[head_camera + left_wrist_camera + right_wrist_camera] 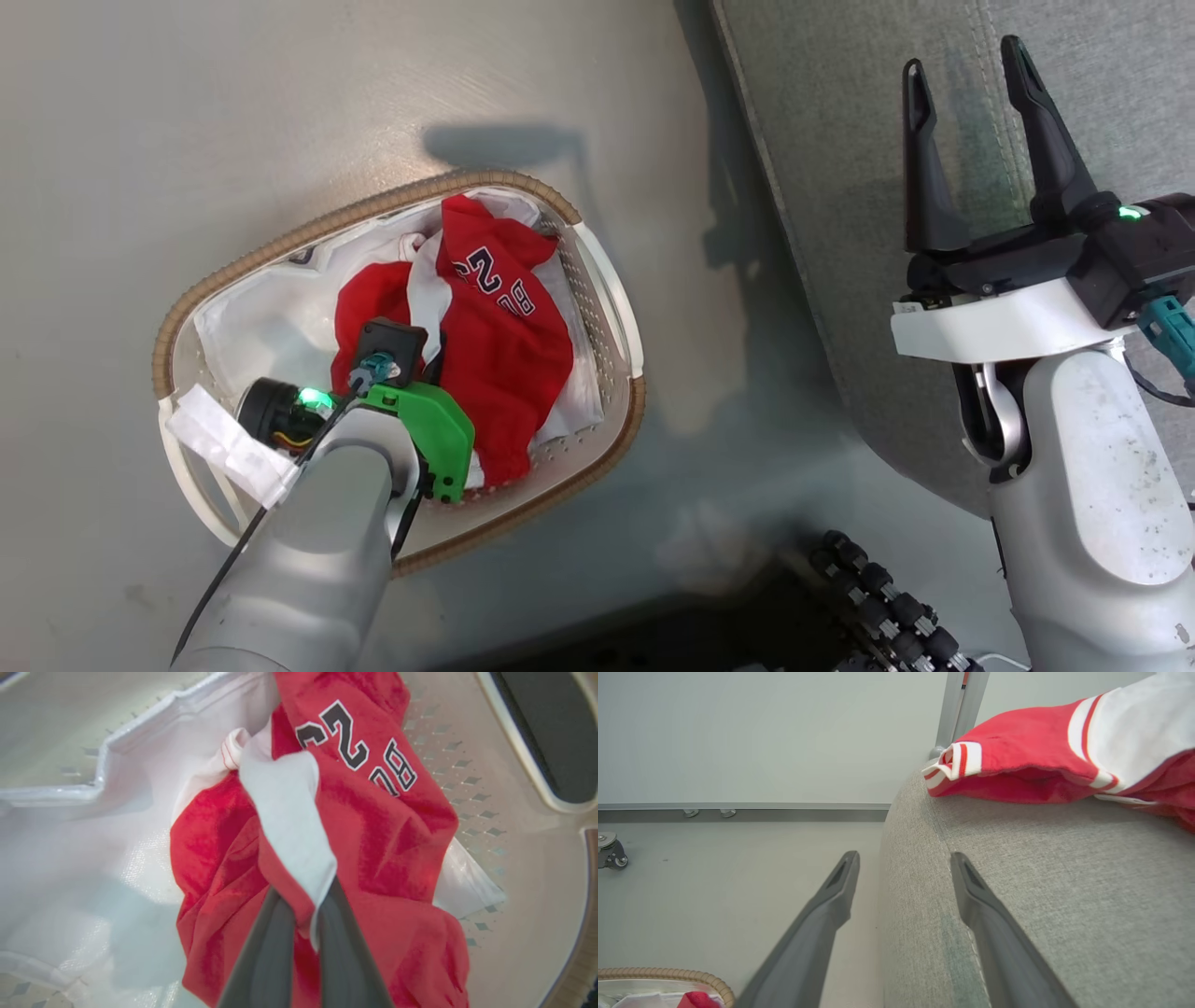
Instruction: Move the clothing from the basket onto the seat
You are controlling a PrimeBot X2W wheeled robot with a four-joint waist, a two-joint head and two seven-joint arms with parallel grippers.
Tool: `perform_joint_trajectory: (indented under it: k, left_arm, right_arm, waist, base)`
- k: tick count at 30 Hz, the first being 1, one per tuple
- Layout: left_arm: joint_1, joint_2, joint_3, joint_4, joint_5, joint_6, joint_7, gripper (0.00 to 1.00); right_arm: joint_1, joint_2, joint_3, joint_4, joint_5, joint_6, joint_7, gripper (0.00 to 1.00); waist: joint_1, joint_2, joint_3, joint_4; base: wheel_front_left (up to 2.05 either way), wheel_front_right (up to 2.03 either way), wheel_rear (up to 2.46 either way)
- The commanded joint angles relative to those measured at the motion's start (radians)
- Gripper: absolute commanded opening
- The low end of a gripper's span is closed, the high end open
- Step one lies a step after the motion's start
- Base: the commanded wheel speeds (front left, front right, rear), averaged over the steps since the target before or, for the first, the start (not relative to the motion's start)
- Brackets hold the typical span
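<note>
The basket stands on the floor left of the seat. Red clothing with dark numerals lies crumpled on the white liner inside it. My left gripper reaches down into the basket, its fingers shut on a fold of red and white cloth. In the head view its fingers are hidden under the wrist. My right gripper hovers open over the seat's rounded edge, holding nothing. Another red garment with white stripes lies on the seat beyond the right gripper.
Grey floor surrounds the basket, with a strip of it between basket and seat. My base with black rollers sits at the bottom. A caster wheel, a wall rail and a metal post stand beyond the seat.
</note>
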Motion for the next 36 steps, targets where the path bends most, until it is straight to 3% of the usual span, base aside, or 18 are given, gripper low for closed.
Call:
perform_joint_trajectory:
  k: [1,9,20,31,36]
  left_arm:
    - [0.009,0.015,0.008,-0.027,0.003,0.002,-0.004,0.00]
    - [0.102,0.057,0.054,-0.232,0.042,0.021,-0.003,0.00]
    - [0.274,0.095,0.111,-0.566,0.135,-0.002,-0.004,0.00]
    - [0.354,0.207,0.146,-0.910,0.272,-0.009,-0.004,0.00]
    - [0.318,0.258,0.152,-1.011,0.307,-0.018,-0.004,0.00]
  right_arm:
    - [0.009,-0.003,0.002,0.006,0.002,-0.001,-0.001,1.00]
    - [0.037,-0.003,0.005,0.028,-0.006,-0.001,0.000,1.00]
    - [0.111,-0.003,0.017,0.072,-0.024,-0.001,-0.001,1.00]
    - [0.189,-0.003,0.044,0.103,-0.032,-0.001,0.000,1.00]
    - [0.228,-0.003,0.052,0.123,-0.033,-0.001,0.000,1.00]
  waist:
    - [-0.0002,0.0000,-0.022,0.008]
    - [-0.0002,0.0000,-0.136,0.040]
    - [-0.0002,0.0000,-0.377,0.097]
    - [-0.0002,0.0000,-0.574,0.109]
    - [-0.0002,0.0000,-0.643,0.106]
  base:
    - [0.00,0.00,0.00]
    - [0.00,0.00,0.00]
    - [0.00,0.00,0.00]
    - [0.00,0.00,0.00]
    - [0.00,0.00,0.00]
